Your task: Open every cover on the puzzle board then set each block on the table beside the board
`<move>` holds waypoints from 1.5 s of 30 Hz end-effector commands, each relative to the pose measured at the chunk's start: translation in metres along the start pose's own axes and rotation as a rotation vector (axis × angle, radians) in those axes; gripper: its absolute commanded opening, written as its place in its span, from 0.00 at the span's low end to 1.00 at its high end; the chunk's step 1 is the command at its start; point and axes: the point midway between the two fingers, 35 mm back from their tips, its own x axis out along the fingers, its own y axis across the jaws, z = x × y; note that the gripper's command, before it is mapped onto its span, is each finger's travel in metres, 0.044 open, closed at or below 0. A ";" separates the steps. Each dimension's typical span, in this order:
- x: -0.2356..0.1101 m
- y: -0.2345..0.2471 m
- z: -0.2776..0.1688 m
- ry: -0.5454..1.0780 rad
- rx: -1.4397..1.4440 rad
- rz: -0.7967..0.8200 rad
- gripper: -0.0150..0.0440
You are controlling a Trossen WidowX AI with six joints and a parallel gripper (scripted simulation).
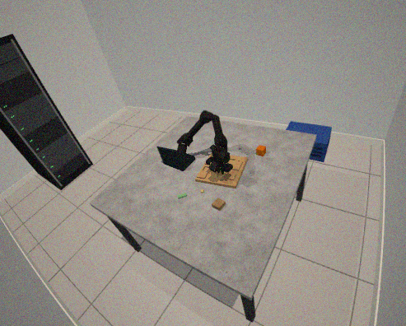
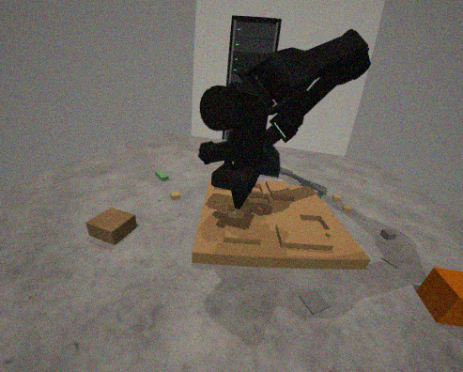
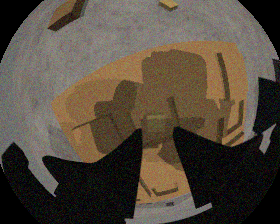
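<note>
The tan puzzle board [image 1: 234, 182] [image 2: 274, 255] [image 3: 80, 116] lies in the middle of the table. My gripper [image 1: 220, 168] [image 2: 239, 206] [image 3: 157, 132] is down on the board's left part, partly open, with its fingertips on either side of a small olive block [image 2: 237, 214] [image 3: 155, 123] that sits in a well. I cannot see the fingers pressing on it. A flat cover [image 2: 304, 237] lies on the board's right part beside an open square well [image 2: 314, 219]. The arm's shadow darkens the other covers.
A brown block [image 1: 218, 203] [image 2: 111, 224] [image 3: 66, 12], a green piece [image 1: 182, 196] [image 2: 162, 176] and a small yellow piece [image 1: 202, 190] [image 2: 175, 194] [image 3: 168, 4] lie on the table off the board. An orange cube [image 1: 261, 150] [image 2: 450, 296] lies farther off. The arm's base [image 1: 175, 158] stands behind.
</note>
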 end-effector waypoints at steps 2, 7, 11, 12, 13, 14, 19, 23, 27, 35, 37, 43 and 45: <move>0.007 -0.001 -0.001 0.005 0.004 -0.004 0.50; 0.011 -0.001 -0.001 0.006 0.004 -0.004 0.50; 0.015 -0.001 -0.001 0.006 0.004 -0.004 0.50; 0.015 -0.001 -0.001 0.006 0.004 -0.004 0.50; 0.015 -0.001 -0.001 0.006 0.004 -0.004 0.50; 0.015 -0.001 -0.001 0.006 0.004 -0.004 0.50; 0.016 -0.001 -0.001 0.006 0.004 -0.004 0.50; 0.020 -0.001 -0.001 0.006 0.004 -0.004 0.50; 0.024 -0.001 -0.001 0.006 0.004 -0.004 0.50; 0.023 0.000 -0.001 0.002 0.000 -0.002 0.46; 0.023 0.000 -0.001 0.002 0.000 -0.002 0.44; 0.023 0.000 -0.001 0.002 0.000 -0.002 0.39; 0.023 0.000 -0.001 0.002 0.000 -0.002 0.39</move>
